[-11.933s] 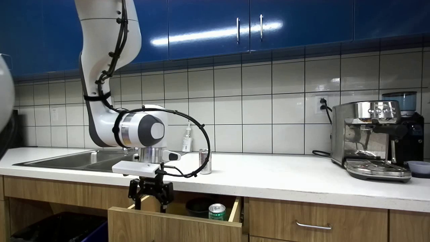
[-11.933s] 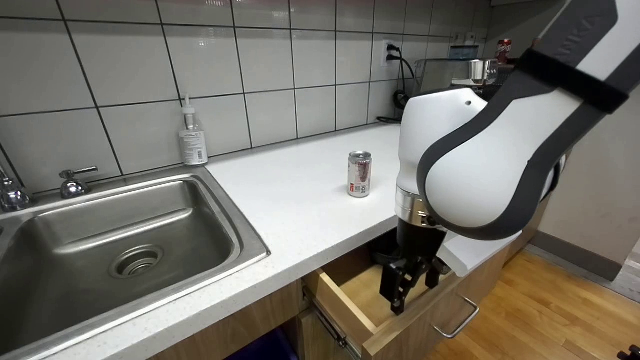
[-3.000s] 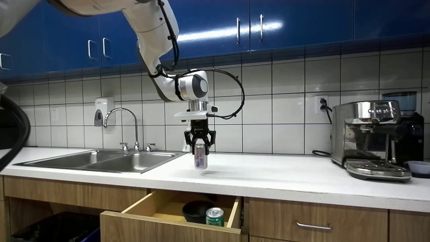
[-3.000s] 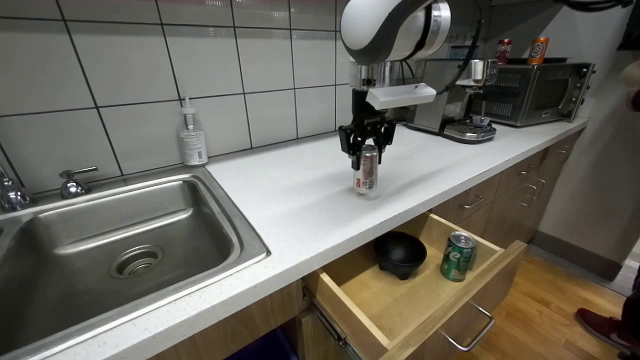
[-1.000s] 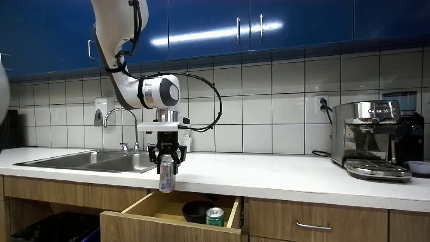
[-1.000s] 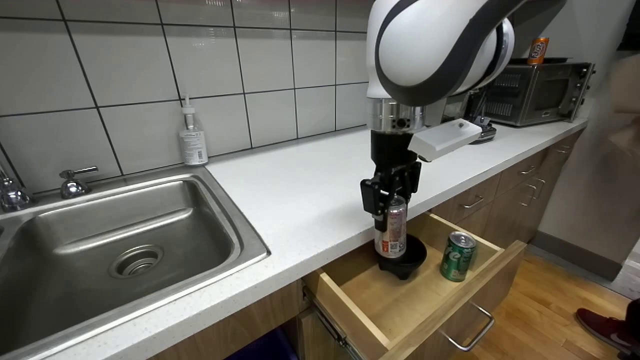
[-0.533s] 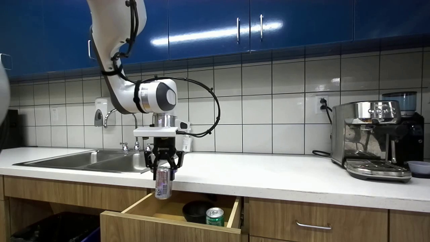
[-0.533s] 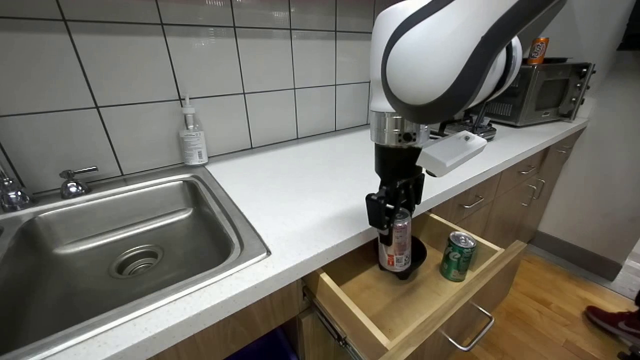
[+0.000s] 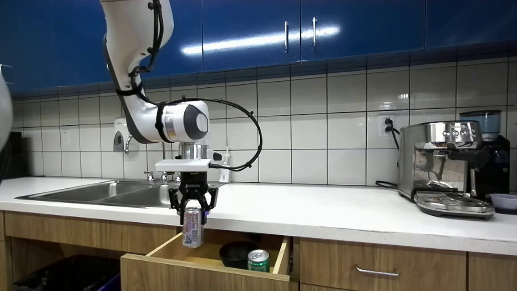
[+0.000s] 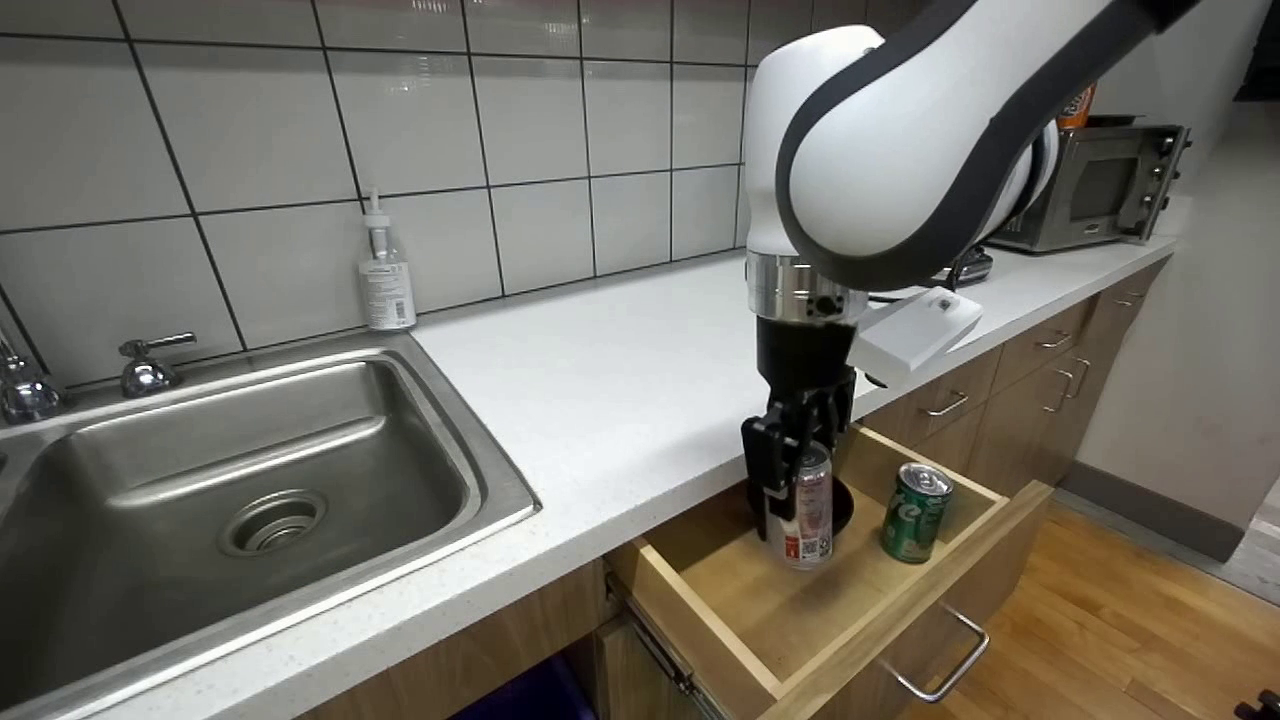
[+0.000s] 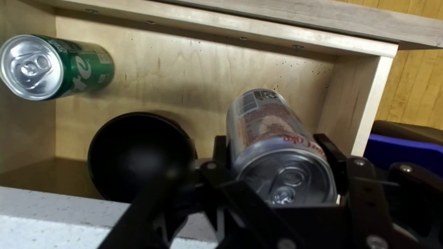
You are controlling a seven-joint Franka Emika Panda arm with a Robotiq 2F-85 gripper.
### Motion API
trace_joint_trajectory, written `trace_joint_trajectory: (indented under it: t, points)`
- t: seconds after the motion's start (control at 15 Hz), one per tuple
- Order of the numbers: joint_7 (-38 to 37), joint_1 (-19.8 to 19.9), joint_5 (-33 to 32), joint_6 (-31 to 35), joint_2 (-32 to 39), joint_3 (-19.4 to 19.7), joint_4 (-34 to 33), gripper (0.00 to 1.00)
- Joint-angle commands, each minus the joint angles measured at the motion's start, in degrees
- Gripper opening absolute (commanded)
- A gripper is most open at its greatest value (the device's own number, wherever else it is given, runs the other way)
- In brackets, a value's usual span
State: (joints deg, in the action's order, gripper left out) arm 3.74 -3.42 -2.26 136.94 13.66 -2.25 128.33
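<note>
My gripper (image 9: 193, 220) is shut on a silver Diet Coke can (image 11: 273, 124), one finger on each side near its top. In the wrist view the can's lid faces the camera. Both exterior views show the can held roughly upright over the pulled-out wooden drawer (image 10: 900, 610); how far its base is from the drawer floor I cannot tell. Inside the drawer a black bowl (image 11: 138, 152) sits beside the held can, partly hidden by it in an exterior view (image 10: 840, 510). A green can (image 10: 915, 513) stands upright at the drawer's far end from the sink.
The white counter's front edge (image 10: 640, 510) runs close behind the gripper. A steel sink (image 10: 440, 440) and a soap bottle (image 10: 387, 290) lie to one side, a coffee machine (image 9: 440, 169) to the other. A bin (image 9: 68, 270) stands below the sink.
Earliest, the silver can stood on the counter and the gripper reached down at a less open drawer. Afterwards the gripper held the can above the counter; over the last second both sank lower over the drawer.
</note>
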Motion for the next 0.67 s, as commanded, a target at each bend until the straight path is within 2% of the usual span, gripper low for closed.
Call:
trace_joint_trajectory:
  t: [0.0, 0.6]
  points:
    - [-0.5, -0.2, -1.9, 2.4, -0.8, -0.1, 1.8, 0.38]
    - [-0.1, -0.2, -4.6, 10.3, 2.9, 0.2, 3.8, 0.38]
